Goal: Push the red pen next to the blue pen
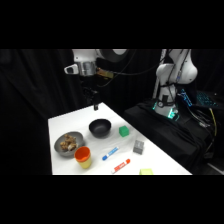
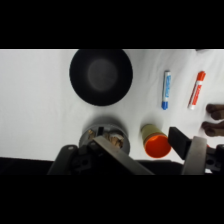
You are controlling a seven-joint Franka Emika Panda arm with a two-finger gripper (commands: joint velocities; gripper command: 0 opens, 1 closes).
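Arm raised, pincer (image 1: 95, 105) above the table's (image 1: 60, 125) far edge; fingers wide open.

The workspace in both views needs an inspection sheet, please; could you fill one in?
Surface: white table, mostly bare at its far end.
Job's things: red pen and blue pen lie roughly parallel, apart.
Clutter: black bowl, grey dish with brown bits, orange cup, green block, grey block.
Gripper: gripper hangs above the table's far end, holding nothing.
Cables: cables beside the base.
Surroundings: dark backdrop; fingers at the wrist view's edge.
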